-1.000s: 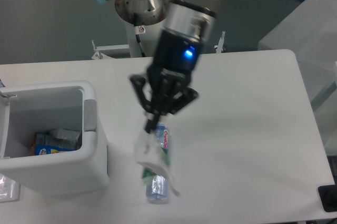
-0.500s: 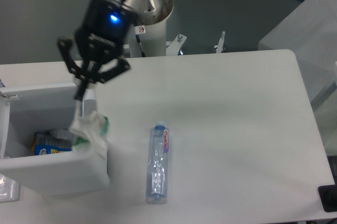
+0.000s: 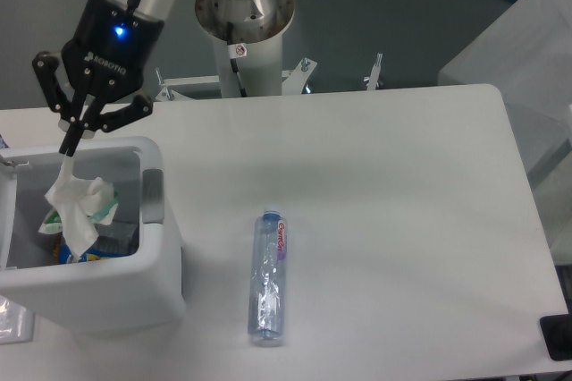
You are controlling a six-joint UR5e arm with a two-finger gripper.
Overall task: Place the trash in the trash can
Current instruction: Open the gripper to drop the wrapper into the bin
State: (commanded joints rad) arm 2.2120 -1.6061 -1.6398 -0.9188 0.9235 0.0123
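My gripper [image 3: 68,146] hangs over the open top of the white trash can [image 3: 154,274] at the left of the table, its fingers shut on the top of a crumpled whitish wrapper with green bits [image 3: 81,207]. The wrapper dangles down into the bin's opening. The other piece of trash, a long clear plastic bottle with a pink label [image 3: 269,276], lies on its side on the table to the right of the bin, well away from the gripper.
Inside the trash can lies a blue and yellow packet [image 3: 85,254]. The arm's base column [image 3: 243,19] stands behind the table's far edge. A translucent box [image 3: 523,50] is at the far right, and a dark object [image 3: 558,336] sits at the bottom right corner.
The gripper has carried the wrapper leftward from above the bottle, past the bin's right wall, to over the bin's opening. The bottle has stayed in place.
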